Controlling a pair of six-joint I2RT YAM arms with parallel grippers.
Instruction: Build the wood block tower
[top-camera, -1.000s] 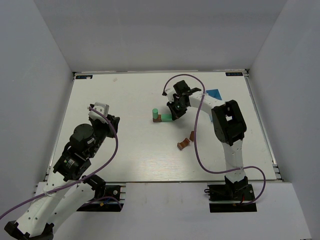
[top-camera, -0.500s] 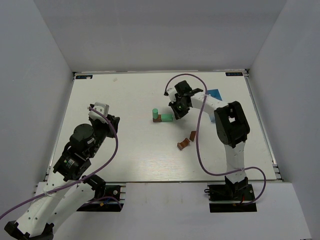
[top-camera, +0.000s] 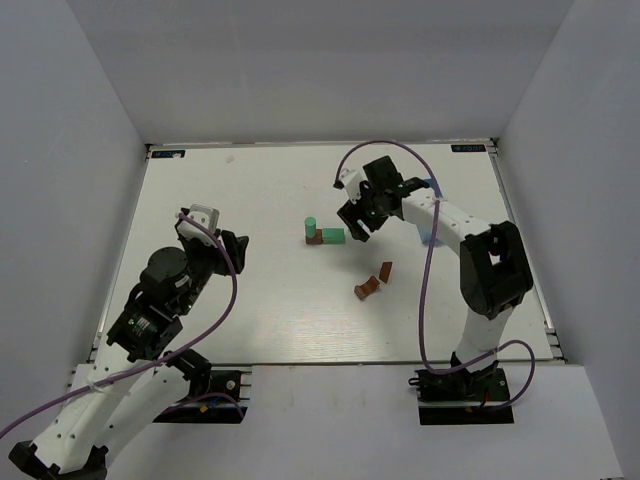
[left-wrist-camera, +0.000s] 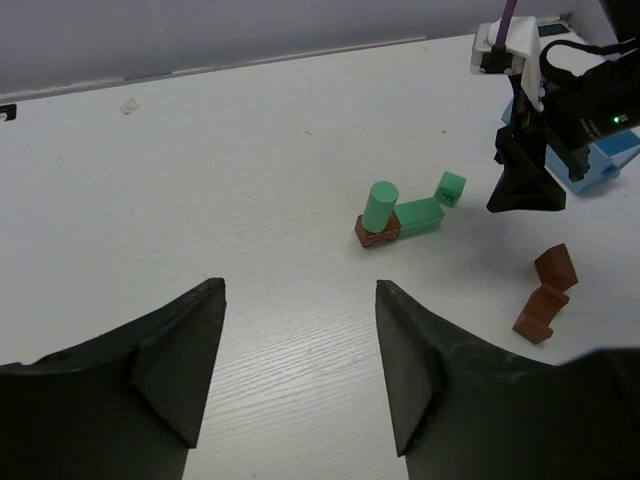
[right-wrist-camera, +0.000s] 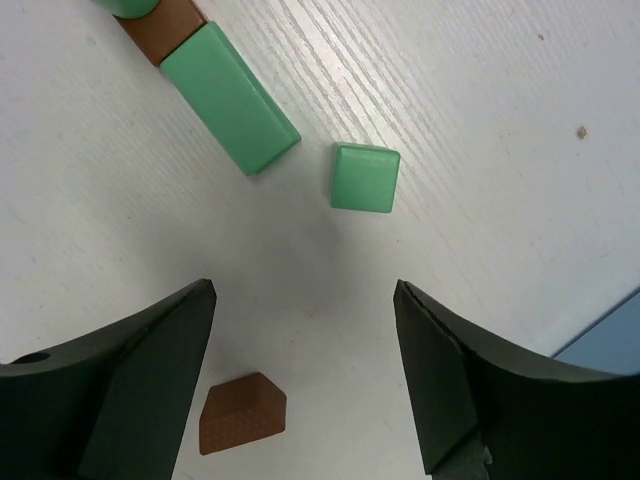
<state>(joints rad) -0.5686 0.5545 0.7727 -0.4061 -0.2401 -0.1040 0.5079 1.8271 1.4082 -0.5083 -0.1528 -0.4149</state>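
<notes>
Barely begun: green cylinder (left-wrist-camera: 380, 205) stands on brown block (left-wrist-camera: 372, 236); green cube (right-wrist-camera: 365, 178), others unstacked. Right gripper (right-wrist-camera: 303, 300), left gripper (left-wrist-camera: 300, 300) spread wide, holding nothing.

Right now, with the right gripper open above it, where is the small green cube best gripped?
Grip the small green cube across two opposite flat sides, from straight above. It lies flat, clear of the long green block, leaving the open right gripper bare table for a finger on each side.
</notes>
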